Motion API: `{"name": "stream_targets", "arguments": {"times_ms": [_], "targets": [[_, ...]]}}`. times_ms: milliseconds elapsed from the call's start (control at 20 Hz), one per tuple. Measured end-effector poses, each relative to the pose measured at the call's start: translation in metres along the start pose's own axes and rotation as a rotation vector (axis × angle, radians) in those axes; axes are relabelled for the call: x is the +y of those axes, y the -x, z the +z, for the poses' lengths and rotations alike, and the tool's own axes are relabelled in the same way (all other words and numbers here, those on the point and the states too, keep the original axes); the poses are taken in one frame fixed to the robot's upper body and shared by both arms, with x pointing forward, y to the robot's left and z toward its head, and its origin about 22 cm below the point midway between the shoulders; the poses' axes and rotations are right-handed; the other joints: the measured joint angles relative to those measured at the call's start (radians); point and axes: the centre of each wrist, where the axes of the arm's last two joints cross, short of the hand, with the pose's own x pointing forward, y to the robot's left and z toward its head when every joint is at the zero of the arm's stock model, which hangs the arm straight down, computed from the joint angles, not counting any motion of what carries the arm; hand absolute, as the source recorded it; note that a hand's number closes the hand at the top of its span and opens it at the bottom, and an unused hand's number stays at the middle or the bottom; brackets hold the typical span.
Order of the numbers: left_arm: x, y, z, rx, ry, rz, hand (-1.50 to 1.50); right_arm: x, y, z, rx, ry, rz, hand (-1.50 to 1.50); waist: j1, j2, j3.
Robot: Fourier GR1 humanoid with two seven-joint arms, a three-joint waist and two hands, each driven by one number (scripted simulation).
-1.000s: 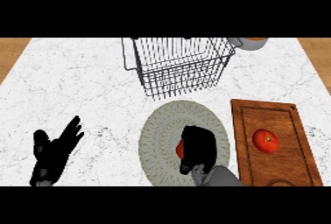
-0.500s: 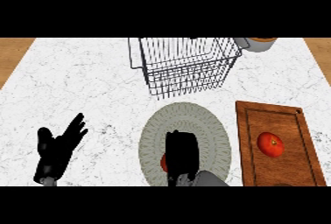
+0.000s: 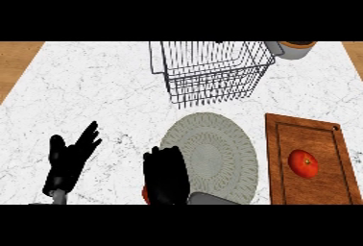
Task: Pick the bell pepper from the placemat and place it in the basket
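A: Surface?
B: White marble counter [image 3: 92, 96], grey-veined.
A: Items directly on it?
B: Four. Black wire basket [image 3: 212, 79], upright, far middle. Round grey woven placemat [image 3: 212, 144], nearer, apart from the basket. Wooden cutting board [image 3: 305, 134] just right of the placemat. Grey pot [image 3: 294, 48], far right by the basket; contact cannot be told.

Counter [image 3: 106, 96]: white marble look, grey veins, smooth.
Basket [image 3: 212, 91], far side: thin dark metal wire.
Placemat [image 3: 220, 144]: woven fibre, grey-beige, ribbed in rings, matt.
Board [image 3: 284, 144], right: reddish-brown wood, straight grain, satin.
Tomato [image 3: 303, 163]: smooth red skin, slight sheen.
Bell pepper [image 3: 145, 194], only a sliver showing: red, smooth.
Left hand [image 3: 67, 161], right hand [image 3: 166, 175]: black, matt.
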Motion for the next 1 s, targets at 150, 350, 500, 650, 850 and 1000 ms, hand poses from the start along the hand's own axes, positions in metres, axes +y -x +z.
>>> {"name": "stream_targets", "arguments": {"times_ms": [150,350,500,650,850,1000], "targets": [[0.001,0.000,0.001,-0.001,-0.002,0.004,0.00,-0.028,-0.003,0.008,-0.047,0.116,-0.245,1.50,-0.001,-0.001,0.002],[0.000,0.003,0.003,0.004,-0.007,0.010,0.00,-0.065,-0.008,0.014,-0.120,0.312,-0.455,1.50,-0.010,-0.006,0.001],[0.001,0.006,0.004,0.011,-0.021,0.010,0.00,-0.092,-0.013,0.015,-0.153,0.425,-0.540,1.50,-0.021,-0.009,0.000],[0.001,0.006,0.006,0.016,-0.027,0.011,0.00,-0.121,-0.019,0.009,-0.153,0.508,-0.570,1.50,-0.028,-0.011,0.000],[0.007,0.010,0.010,0.009,-0.038,0.018,0.00,-0.163,-0.024,0.003,-0.124,0.599,-0.602,1.50,-0.040,-0.014,-0.002],[0.011,0.009,0.010,0.023,-0.041,0.018,0.00,-0.195,-0.027,-0.003,-0.094,0.652,-0.634,1.50,-0.047,-0.012,-0.002]]}}
